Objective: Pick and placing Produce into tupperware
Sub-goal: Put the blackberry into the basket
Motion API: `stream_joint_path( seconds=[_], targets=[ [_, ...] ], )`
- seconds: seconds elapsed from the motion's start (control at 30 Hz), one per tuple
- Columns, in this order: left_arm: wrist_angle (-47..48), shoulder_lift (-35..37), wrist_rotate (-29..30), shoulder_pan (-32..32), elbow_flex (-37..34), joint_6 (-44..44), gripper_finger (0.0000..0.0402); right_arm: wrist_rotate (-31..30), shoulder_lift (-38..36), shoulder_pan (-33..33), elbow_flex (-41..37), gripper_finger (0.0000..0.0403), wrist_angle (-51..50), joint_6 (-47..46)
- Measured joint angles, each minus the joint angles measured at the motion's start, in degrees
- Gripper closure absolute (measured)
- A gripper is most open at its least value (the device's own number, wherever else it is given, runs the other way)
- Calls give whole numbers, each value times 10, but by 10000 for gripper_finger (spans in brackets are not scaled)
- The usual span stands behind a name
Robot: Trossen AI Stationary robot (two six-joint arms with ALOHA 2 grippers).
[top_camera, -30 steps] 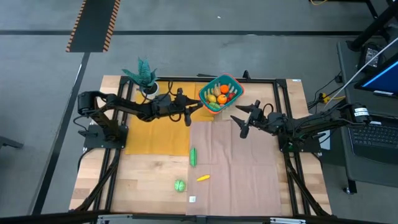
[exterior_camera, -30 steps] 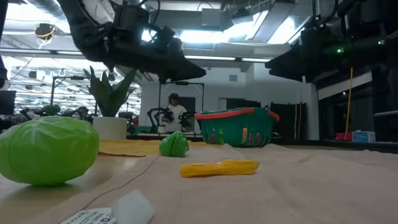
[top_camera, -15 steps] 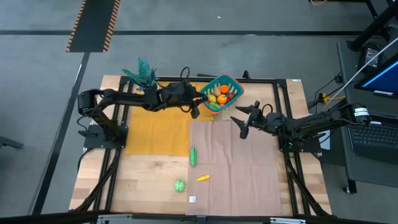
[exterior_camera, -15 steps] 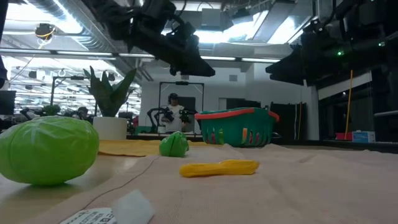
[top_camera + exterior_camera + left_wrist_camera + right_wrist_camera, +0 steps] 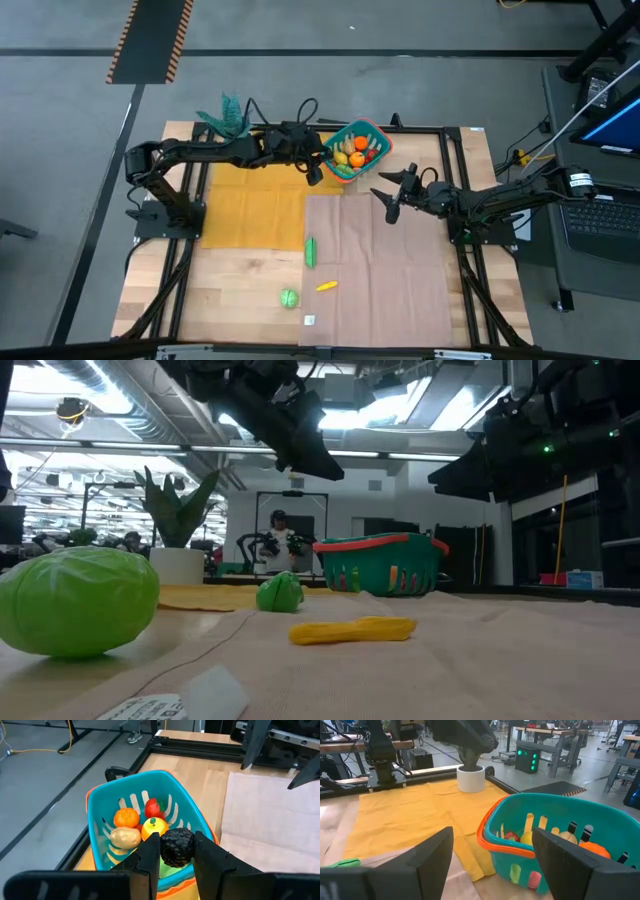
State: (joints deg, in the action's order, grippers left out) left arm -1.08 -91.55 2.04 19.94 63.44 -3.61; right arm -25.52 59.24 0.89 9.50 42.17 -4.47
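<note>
Looking from above, only dark arm parts were seen beside the tupperware point(image 5: 356, 150), and what the left gripper point(image 5: 314, 172) carried was hidden. It was shown only by the left wrist view: a dark, bumpy, berry-like piece of produce point(image 5: 176, 847) was pinched between the two fingers point(image 5: 149, 855), which were closed narrowly on it. This piece was held above the near rim of the tupperware point(image 5: 100, 795), and inside the container an orange point(image 5: 126, 817), a red piece point(image 5: 153, 808), a yellow fruit point(image 5: 155, 828) and a tan potato-like piece point(image 5: 125, 838) were seen lying together.

The right gripper point(image 5: 388, 195) was held over the pale cloth point(image 5: 385, 270), near the tupperware but apart from it, with its fingers spread wide and nothing between them.

On the table, a long green vegetable point(image 5: 310, 251), a round green one point(image 5: 289, 297) and a small yellow piece point(image 5: 326, 286) were left well apart from the container.

Compared with one second before, the left gripper had been moved from over the yellow cloth point(image 5: 250, 205) to the edge of the tupperware. The right arm had been lowered slightly.
</note>
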Motion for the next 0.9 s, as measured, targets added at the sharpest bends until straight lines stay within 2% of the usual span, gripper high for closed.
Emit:
stream_joint_path(
  seconds=[0.2, 0.37, 0.53, 0.73, 0.9],
  targets=[
    [-19, -11, 0, 8, 0, 0, 319, 0, 0, 0, 0, 131, 0, 1],
    [-64, -49, -3, 12, 1, -1, 319, 0, 0, 0, 0, 131, -1, 2],
    [-86, -81, -42, 25, 6, 0, 319, 0, 0, 0, 0, 131, -1, 2],
    [-57, -125, -56, 38, 60, 0, 319, 0, 0, 0, 0, 131, -1, 2],
    [12, -162, -76, 46, 119, -3, 319, 0, 0, 0, 0, 131, -1, 2]
  ],
)
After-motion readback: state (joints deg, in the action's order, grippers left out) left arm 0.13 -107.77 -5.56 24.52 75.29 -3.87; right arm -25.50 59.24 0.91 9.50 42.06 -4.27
